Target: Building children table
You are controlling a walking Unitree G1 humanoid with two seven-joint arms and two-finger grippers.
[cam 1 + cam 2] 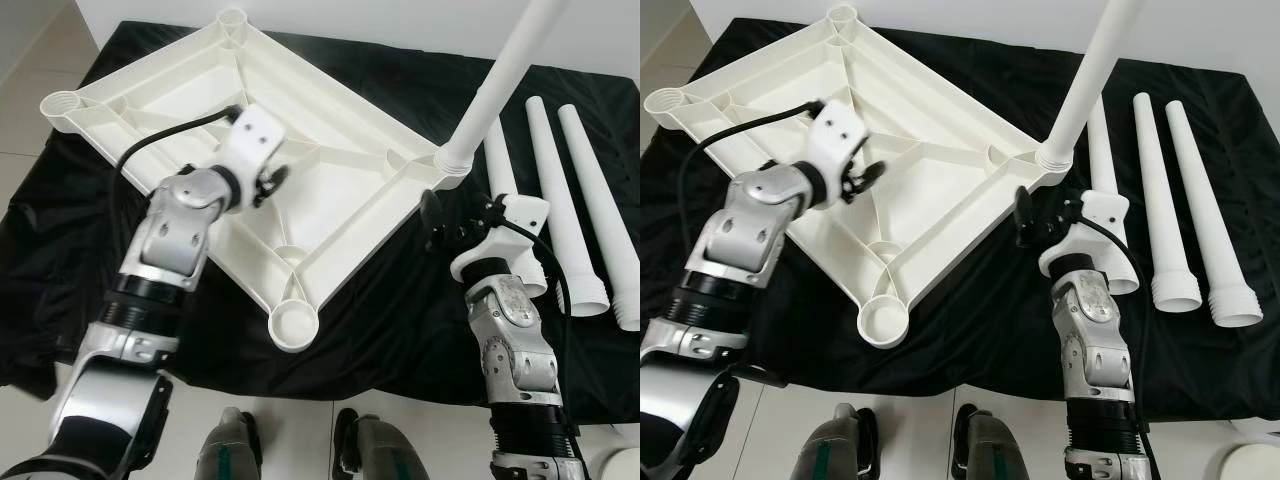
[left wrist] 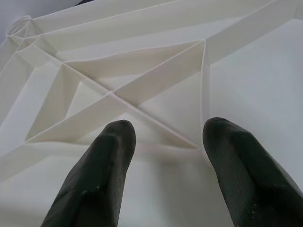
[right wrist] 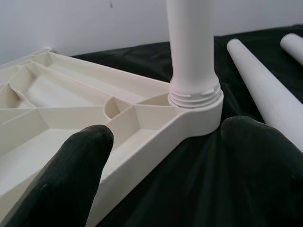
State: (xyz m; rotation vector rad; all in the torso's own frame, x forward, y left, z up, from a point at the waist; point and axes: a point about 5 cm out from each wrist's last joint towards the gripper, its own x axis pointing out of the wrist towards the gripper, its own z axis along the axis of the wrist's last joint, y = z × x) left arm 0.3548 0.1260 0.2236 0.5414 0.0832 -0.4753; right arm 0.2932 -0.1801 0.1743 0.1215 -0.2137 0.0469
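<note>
Tabletop (image 1: 330,150) upside down, white and ribbed, one leg (image 1: 500,80) socketed (three loose), left gripper (image 2: 163,142) and right gripper (image 3: 165,142) both spread, empty.

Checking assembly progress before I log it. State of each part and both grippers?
Tabletop: upside down on the black cloth, ribs up.
Fitted leg: standing upright in one corner socket.
Loose legs: three, lying flat on the cloth beside the tabletop.
Empty sockets: three, no leg in them.
Left gripper: open, over the tabletop ribs.
Right gripper: open, near the fitted leg's base.
</note>
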